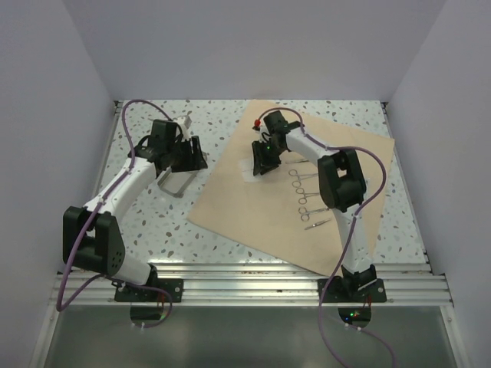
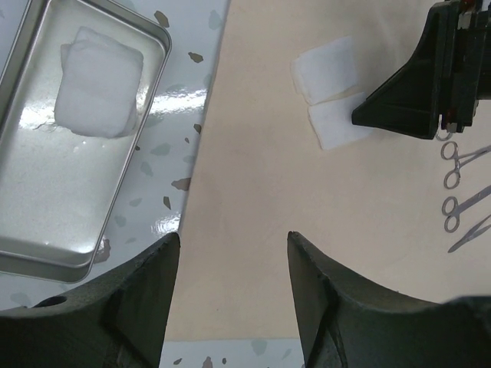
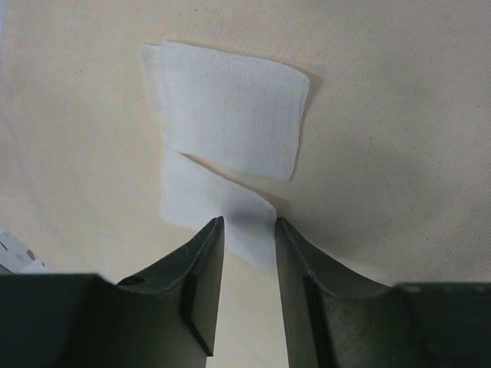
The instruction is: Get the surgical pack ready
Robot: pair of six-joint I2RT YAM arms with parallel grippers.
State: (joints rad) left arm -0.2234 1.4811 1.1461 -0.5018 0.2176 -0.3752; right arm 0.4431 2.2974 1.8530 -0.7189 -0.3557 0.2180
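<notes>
The tan wrap sheet (image 1: 253, 215) lies spread at centre-right of the table. Several steel scissor-handled instruments (image 1: 304, 195) lie in a row on it. My right gripper (image 1: 258, 165) hovers low over two white gauze squares (image 3: 230, 107) on the sheet. Its slightly parted fingertips (image 3: 249, 222) straddle the edge of the nearer square (image 3: 199, 199), which is slightly raised there. My left gripper (image 2: 234, 241) is open and empty over the sheet's left edge (image 2: 253, 153). The silver tray (image 2: 54, 199) beside it holds stacked gauze (image 2: 96, 80).
The tray (image 1: 175, 185) sits on the speckled tabletop (image 1: 153, 230), partly under my left arm. White walls close in the left, right and back. An aluminium rail (image 1: 253, 280) runs along the near edge. The right gripper's black body (image 2: 418, 77) shows in the left wrist view.
</notes>
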